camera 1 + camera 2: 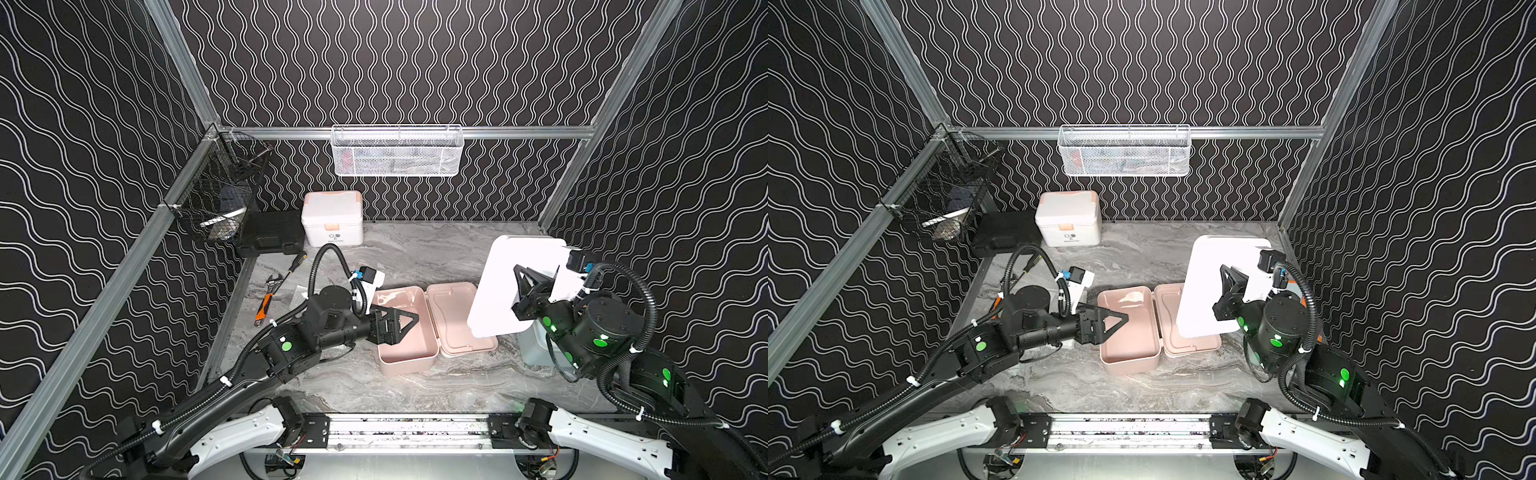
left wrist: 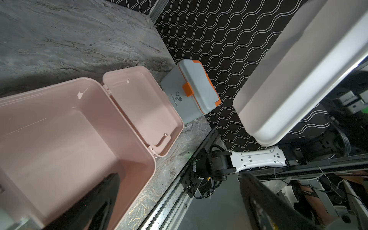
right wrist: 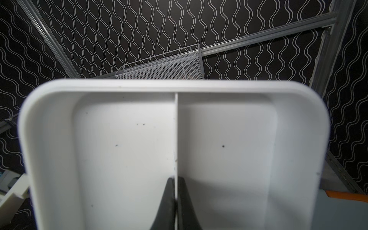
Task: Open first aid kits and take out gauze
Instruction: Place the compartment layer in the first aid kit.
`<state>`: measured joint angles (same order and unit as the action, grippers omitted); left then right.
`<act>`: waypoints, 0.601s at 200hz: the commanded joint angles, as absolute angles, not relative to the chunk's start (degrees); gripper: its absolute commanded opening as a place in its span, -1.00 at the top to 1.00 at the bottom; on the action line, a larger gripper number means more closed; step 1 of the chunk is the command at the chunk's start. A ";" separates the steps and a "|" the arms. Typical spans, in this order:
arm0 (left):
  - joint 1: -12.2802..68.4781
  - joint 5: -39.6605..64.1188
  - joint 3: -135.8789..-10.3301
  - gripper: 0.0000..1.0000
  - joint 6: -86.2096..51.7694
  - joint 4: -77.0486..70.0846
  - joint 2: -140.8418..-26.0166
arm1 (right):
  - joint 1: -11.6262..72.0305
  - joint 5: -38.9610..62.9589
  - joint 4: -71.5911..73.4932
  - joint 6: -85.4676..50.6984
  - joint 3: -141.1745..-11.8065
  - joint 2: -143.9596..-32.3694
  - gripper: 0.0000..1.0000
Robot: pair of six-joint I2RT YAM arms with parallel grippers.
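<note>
Pink kit (image 1: pixel 405 365), mid-table, open: I'd set the white tray (image 3: pixel 127 139), pinched by its divider (image 3: pixel 176 129) in my right gripper (image 3: pixel 176 180), down clear of the blue kit (image 2: pixel 191 87) before the spread left gripper (image 1: pixel 407 326) searches it. Opening faces up; long axis runs rail (image 1: pixel 407 432) to back wall (image 1: pixel 415 83). No gauze visible.

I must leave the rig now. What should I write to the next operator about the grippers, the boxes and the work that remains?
Left gripper: open, over the open pink box, holding nothing.
Right gripper: shut on the divider of the white tray, which is lifted.
Done: pink box opened; it looks empty.
Left to do: white box and blue box are shut; I see no gauze for certain.
</note>
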<state>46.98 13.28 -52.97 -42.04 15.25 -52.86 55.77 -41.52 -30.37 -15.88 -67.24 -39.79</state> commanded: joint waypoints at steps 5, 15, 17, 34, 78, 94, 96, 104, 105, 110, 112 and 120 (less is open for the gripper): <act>48.16 9.43 -53.64 -0.97 -39.97 14.92 -53.06 | 55.74 -42.45 -29.31 -16.88 -66.97 -41.62 1.00; 48.16 8.17 -52.97 -0.98 -39.74 15.95 -51.88 | 55.81 -41.13 -30.21 -17.99 -67.59 -43.37 1.00; 48.16 7.89 -52.82 -0.98 -39.73 16.16 -51.62 | 55.77 -40.78 -30.51 -18.30 -67.83 -43.76 1.00; 48.18 5.93 -52.04 -0.98 -39.23 18.52 -49.96 | 55.73 -37.36 -32.33 -20.04 -69.50 -47.73 1.00; 48.16 3.52 -50.65 -0.98 -38.55 24.60 -46.14 | 55.79 -26.98 -36.03 -22.88 -74.46 -59.46 1.00; 48.16 1.52 -49.61 -0.98 -38.77 26.51 -43.62 | 55.80 -24.42 -37.68 -24.12 -76.56 -63.60 1.00; 48.16 1.30 -49.47 -0.98 -38.76 26.78 -43.36 | 55.81 -24.08 -37.87 -24.22 -76.95 -64.11 1.00; 48.15 0.42 -48.95 -0.98 -38.73 27.75 -42.39 | 55.73 -22.93 -38.50 -24.79 -77.86 -66.12 1.00; 48.16 0.30 -48.91 -0.98 -38.75 27.85 -42.24 | 55.77 -22.76 -38.59 -24.83 -77.95 -66.42 1.00; 48.16 -0.08 -48.58 -0.98 -38.84 28.45 -41.79 | 55.72 -22.05 -39.02 -25.17 -78.52 -67.80 1.00; 48.16 -0.26 -48.42 -0.98 -38.89 28.65 -41.47 | 55.72 -21.77 -39.26 -25.32 -78.80 -68.34 1.00; 48.16 -1.12 -47.66 -0.98 -39.15 29.44 -40.53 | 55.72 -20.69 -40.08 -25.85 -79.83 -70.77 1.00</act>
